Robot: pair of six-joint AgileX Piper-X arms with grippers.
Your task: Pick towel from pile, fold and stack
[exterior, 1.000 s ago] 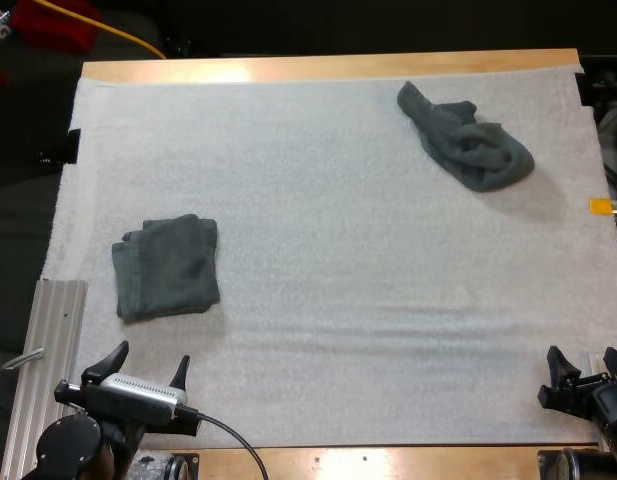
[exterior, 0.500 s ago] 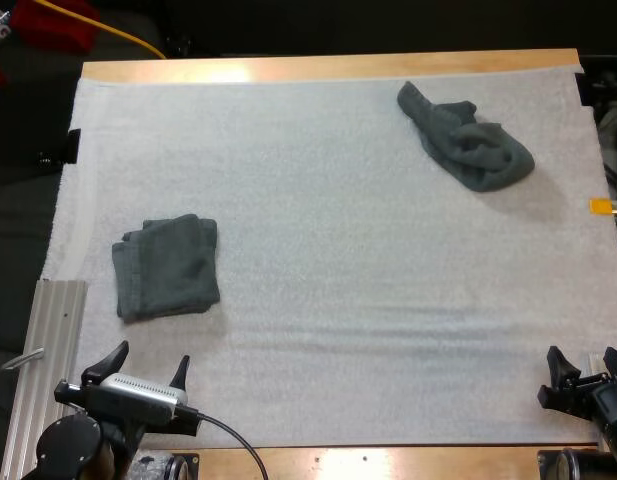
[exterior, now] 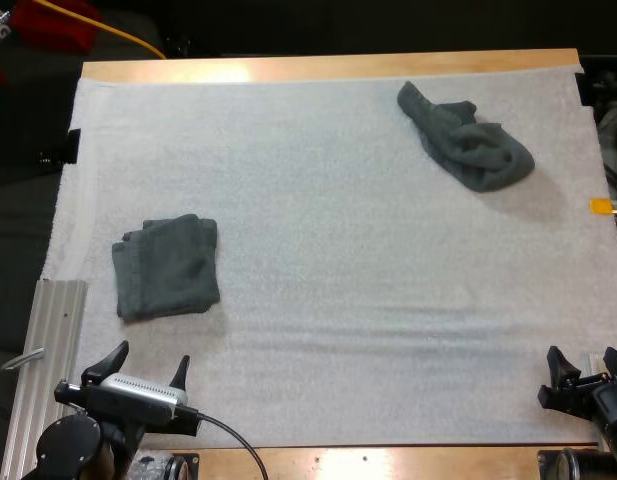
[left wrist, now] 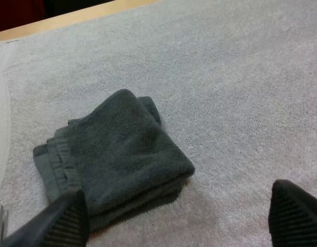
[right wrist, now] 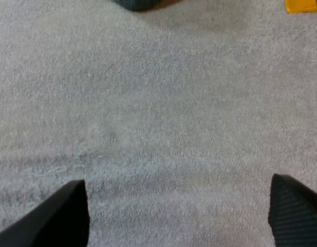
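Where the wooden table [exterior: 388, 66] carries it, one white mat [exterior: 338, 270] covers nearly the whole top.

Towels, dark grey-green, two:
- One crumpled towel [exterior: 470, 142], lying loose at the mat's far right.
- One folded towel [exterior: 168, 266], squarish, at the near left, well apart from the first.

Grippers, two, both at the mat's near edge:
- Left gripper [exterior: 150, 358]: fingers spread wide, holding nothing and touching nothing, near the folded towel's near edge.
- Right gripper [exterior: 585, 357]: fingers likewise spread wide over bare mat at the near right corner, empty, well apart from both towels.
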